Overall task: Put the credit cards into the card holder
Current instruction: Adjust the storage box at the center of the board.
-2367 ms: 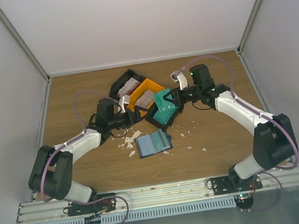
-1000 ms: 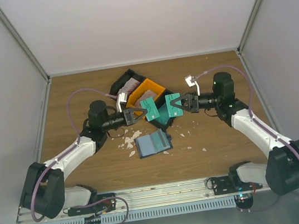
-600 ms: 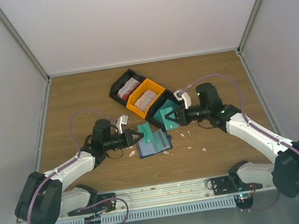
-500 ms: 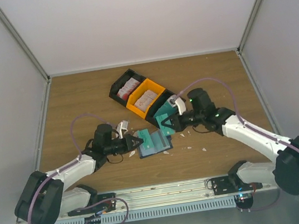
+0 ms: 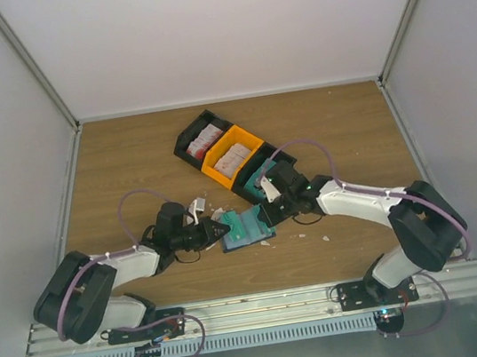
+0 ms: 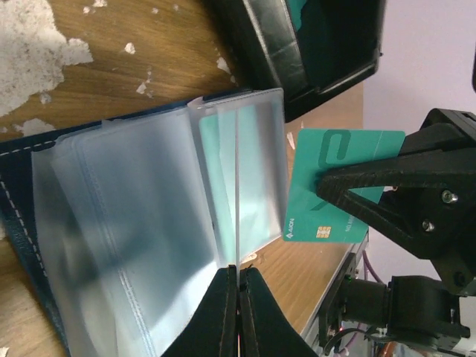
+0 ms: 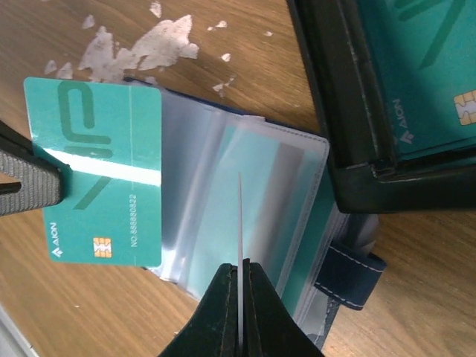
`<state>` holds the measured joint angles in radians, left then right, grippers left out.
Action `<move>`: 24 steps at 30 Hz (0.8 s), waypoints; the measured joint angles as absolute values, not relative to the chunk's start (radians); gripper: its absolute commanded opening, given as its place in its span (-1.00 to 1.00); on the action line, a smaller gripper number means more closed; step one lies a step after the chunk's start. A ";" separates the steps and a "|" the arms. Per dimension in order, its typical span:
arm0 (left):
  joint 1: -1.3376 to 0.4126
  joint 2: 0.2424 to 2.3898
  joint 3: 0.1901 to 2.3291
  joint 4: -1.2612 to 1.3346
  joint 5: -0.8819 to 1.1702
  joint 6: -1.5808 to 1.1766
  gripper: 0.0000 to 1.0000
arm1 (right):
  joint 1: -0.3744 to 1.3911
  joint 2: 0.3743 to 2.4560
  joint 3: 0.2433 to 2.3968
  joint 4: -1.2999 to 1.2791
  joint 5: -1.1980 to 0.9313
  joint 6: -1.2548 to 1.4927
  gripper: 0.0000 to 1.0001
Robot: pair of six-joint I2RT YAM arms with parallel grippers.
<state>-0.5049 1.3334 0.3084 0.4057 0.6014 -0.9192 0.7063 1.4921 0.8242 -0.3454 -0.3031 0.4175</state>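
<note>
Cards (image 7: pixel 424 82) lie stacked in the black bin (image 7: pixel 335 111) at the upper right of the right wrist view, and two more teal ones are in hand. The left gripper (image 6: pixel 238 277) is clamped on the left card (image 7: pixel 97 171), and the right gripper (image 7: pixel 240 277) is clamped on the right card (image 6: pixel 306 193). Each wrist view shows its own card edge-on and the other one flat.

The holder (image 5: pixel 246 228) lies open on the bench (image 7: pixel 74 312), low in the centre of the top view, between the two grippers and just in front of the bins. Its clear sleeves (image 6: pixel 134 193) are fanned upward, with white scraps (image 7: pixel 141 48) scattered beside it.

The step in hand looks like insertion, with both cards brought to the sleeves from opposite sides. The left card overlaps the sleeves' edge at the left of the right wrist view, but I cannot tell whether any corner is already inside a pocket.

The next move calls for lining one card's leading edge up with a sleeve mouth and sliding it in flat. The sleeves look floppy and the holder is loose, so one card at a time seems wiser, with the other gripper kept clear
</note>
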 measured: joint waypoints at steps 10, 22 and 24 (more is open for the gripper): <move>-0.510 1.457 0.308 0.512 0.612 -0.973 -1.00 | 0.707 1.561 0.854 -0.385 -0.251 0.419 -0.97; -0.510 1.525 0.308 0.591 0.647 -0.978 -1.00 | 0.713 1.577 0.850 -0.390 -0.213 0.473 -0.97; -0.510 1.532 0.308 0.595 0.650 -0.978 -1.00 | 0.720 1.576 0.845 -0.385 -0.207 0.488 -0.97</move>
<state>-0.5102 1.5322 0.3084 0.5949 0.6498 -0.9779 0.7200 1.5757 0.8448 -0.3855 -0.2070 0.4877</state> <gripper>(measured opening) 0.008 0.025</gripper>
